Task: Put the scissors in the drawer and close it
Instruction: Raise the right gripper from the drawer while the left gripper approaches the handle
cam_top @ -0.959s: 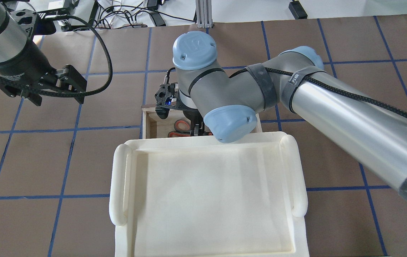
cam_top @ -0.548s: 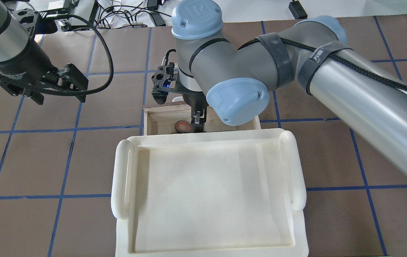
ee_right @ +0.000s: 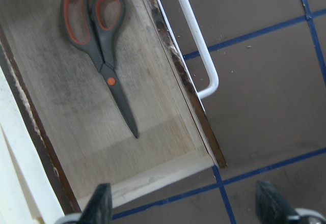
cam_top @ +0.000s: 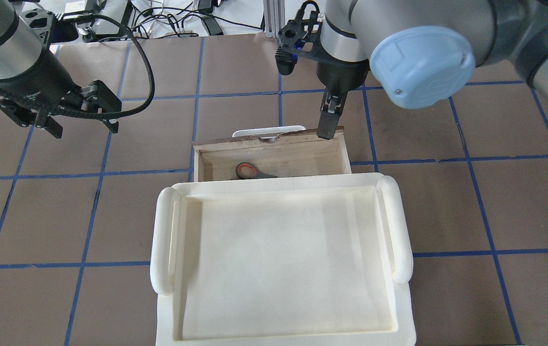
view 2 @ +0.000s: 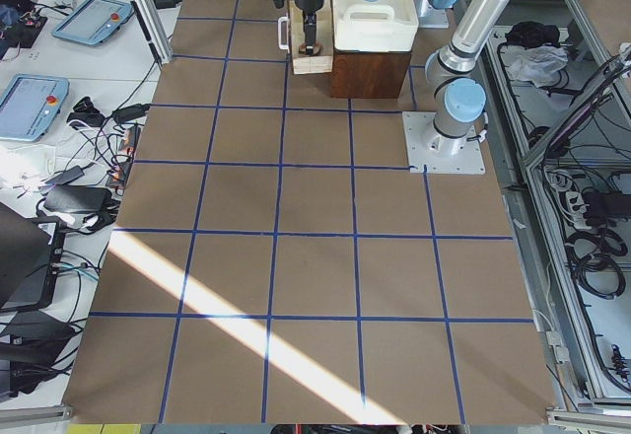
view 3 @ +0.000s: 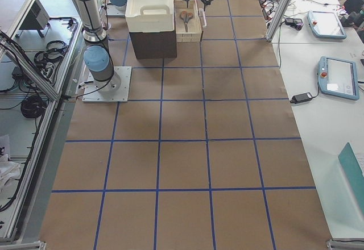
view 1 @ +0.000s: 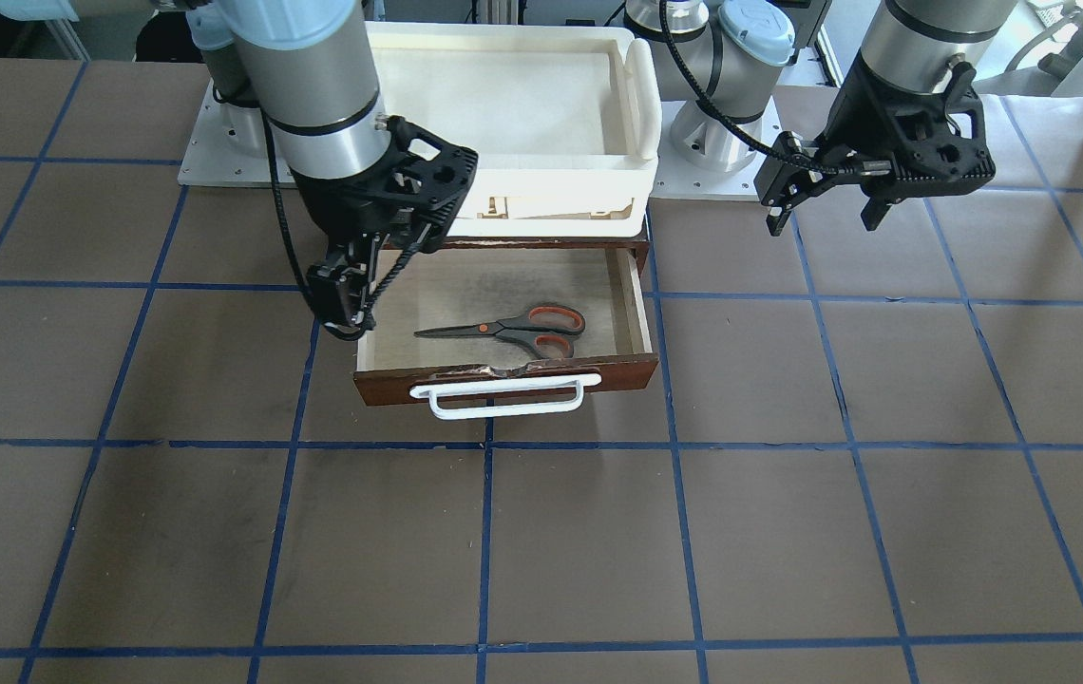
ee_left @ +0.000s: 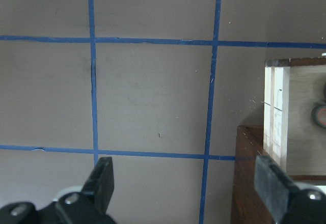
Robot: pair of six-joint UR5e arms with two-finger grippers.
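While apparently closed, the scissors (ee_right: 110, 80) show grey, orange-lined handles.

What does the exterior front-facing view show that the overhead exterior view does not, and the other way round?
Only the front-facing view: the whole scissors, blades and both loops, lying flat in the drawer, plus the drawer's dark front and full white handle.
Only the overhead view: the whole floor of the cream tray; there the tray hides all but one scissor loop.
Both: the drawer stands open, the right gripper hangs near its front corner, and the left gripper hovers off to the side. Neither holds anything.
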